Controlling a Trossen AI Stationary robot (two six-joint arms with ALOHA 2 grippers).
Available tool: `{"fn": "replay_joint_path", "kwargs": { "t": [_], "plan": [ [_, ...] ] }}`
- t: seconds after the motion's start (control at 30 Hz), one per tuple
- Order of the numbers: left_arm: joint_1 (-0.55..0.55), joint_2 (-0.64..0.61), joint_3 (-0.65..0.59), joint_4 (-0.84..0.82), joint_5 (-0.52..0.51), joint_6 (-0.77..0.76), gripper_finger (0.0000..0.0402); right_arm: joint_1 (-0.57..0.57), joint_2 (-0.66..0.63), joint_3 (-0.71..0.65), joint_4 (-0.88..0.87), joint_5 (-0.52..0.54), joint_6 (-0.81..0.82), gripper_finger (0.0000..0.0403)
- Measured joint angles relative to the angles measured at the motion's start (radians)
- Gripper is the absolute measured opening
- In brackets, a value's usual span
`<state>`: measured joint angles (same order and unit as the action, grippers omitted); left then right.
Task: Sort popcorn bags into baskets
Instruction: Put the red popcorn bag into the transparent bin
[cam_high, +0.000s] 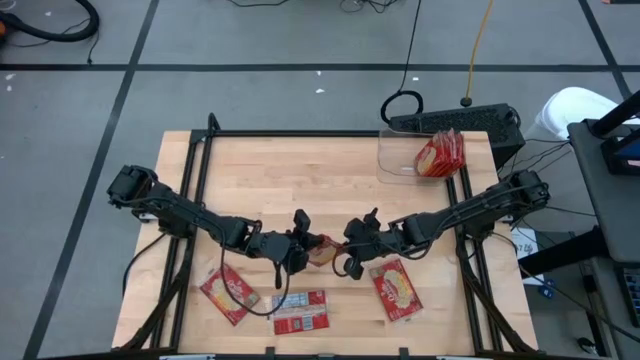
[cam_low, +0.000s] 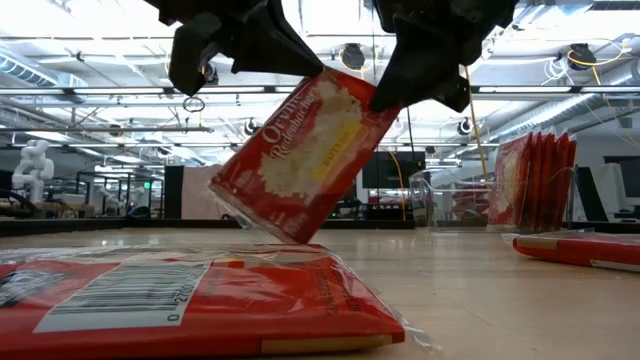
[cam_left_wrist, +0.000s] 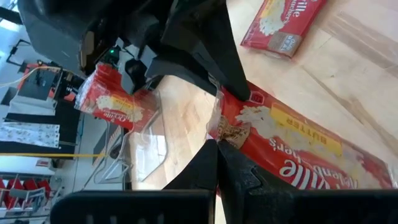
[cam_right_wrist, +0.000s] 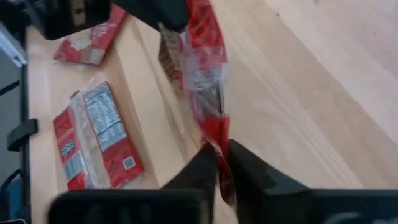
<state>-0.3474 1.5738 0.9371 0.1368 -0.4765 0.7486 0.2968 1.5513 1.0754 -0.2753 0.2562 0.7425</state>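
Observation:
One red popcorn bag (cam_low: 300, 155) with a cream popcorn picture hangs tilted in the air at the table's near middle, between both grippers. My left gripper (cam_high: 303, 250) and my right gripper (cam_high: 350, 258) face each other, each shut on this bag. Three more bags lie flat on the table: one (cam_high: 228, 293) near left, one label side up (cam_high: 300, 312) at the near edge, one (cam_high: 395, 288) near right. The clear bin (cam_high: 400, 160) stands at the far right with several red packets (cam_high: 442, 152) upright inside. My left gripper (cam_left_wrist: 217, 155) pinches the bag's upper edge (cam_left_wrist: 219, 127) between both fingers, coming from the table's left and slanting down. The bag hangs tilted below it, clear of the table. My right gripper (cam_right_wrist: 222, 165) pinches the same bag by its upper edge (cam_right_wrist: 219, 140) between both fingers, coming from the table's right and slanting down. In the low view its fingers sit on the top corner (cam_low: 385, 100). The bag hangs edge-on in front of it.
Black frame rails (cam_high: 200, 180) run along the table's left, far and right sides. Bare wood (cam_high: 300, 180) stretches between the grippers and the bin. A keyboard (cam_high: 455, 122) and cables lie beyond the far right corner.

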Motion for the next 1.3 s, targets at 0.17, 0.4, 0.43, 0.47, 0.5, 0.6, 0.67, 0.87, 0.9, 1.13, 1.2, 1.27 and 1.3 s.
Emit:
{"fn": "replay_joint_path", "kwargs": {
  "t": [0.17, 0.4, 0.43, 0.47, 0.5, 0.6, 0.67, 0.87, 0.9, 1.13, 1.2, 1.27, 1.3],
  "plan": [
    [-0.009, 0.0, 0.0, 0.0, 0.0, -0.01, 0.0008, 0.014, 0.0, -0.005, 0.034, 0.0, -0.021, 0.001],
    [0.006, 0.0, 0.001, -0.007, -0.091, -0.237, 0.0026, 0.015, -0.013, -0.005, 0.04, 0.012, -0.044, 0.0002],
    [0.009, 0.0, 0.002, -0.018, -0.117, -0.259, 0.004, 0.01, -0.022, -0.005, 0.034, 0.015, -0.048, 0.0001],
    [0.011, 0.0, 0.002, -0.027, -0.15, -0.277, 0.0058, 0.006, -0.034, -0.005, 0.025, 0.025, -0.049, 0.0001],
    [0.012, 0.0, 0.002, -0.032, -0.197, -0.292, 0.0079, 0.001, -0.051, -0.005, 0.005, 0.035, -0.05, 0.0001],
    [0.012, 0.0, 0.002, -0.019, -0.395, -0.355, 0.0148, -0.016, -0.12, -0.005, -0.073, 0.083, -0.05, 0.0001],
    [0.017, -0.002, 0.002, -0.018, -0.534, -0.429, 0.0193, -0.024, -0.178, -0.005, -0.152, 0.125, -0.029, 0.0001],
    [0.085, -0.073, 0.002, -0.163, -0.484, -0.785, 0.0267, -0.03, -0.374, -0.005, -0.31, 0.34, 0.029, 0.0],
    [0.104, -0.078, 0.001, -0.18, -0.433, -0.839, 0.0268, -0.03, -0.406, -0.005, -0.325, 0.383, 0.027, 0.0],
    [0.177, -0.081, 0.001, -0.191, -0.069, -0.941, 0.0229, -0.092, -0.586, -0.005, -0.354, 0.594, -0.081, 0.0],
    [0.181, -0.077, 0.001, -0.195, -0.018, -0.953, 0.0216, -0.127, -0.619, -0.005, -0.362, 0.632, -0.112, 0.0],
    [0.179, -0.078, 0.001, -0.194, -0.002, -0.962, 0.0203, -0.165, -0.646, -0.005, -0.367, 0.664, -0.143, 0.0],
    [0.176, -0.078, 0.001, -0.191, 0.002, -0.967, 0.0197, -0.185, -0.659, -0.005, -0.37, 0.681, -0.157, 0.0]
  ]
}}
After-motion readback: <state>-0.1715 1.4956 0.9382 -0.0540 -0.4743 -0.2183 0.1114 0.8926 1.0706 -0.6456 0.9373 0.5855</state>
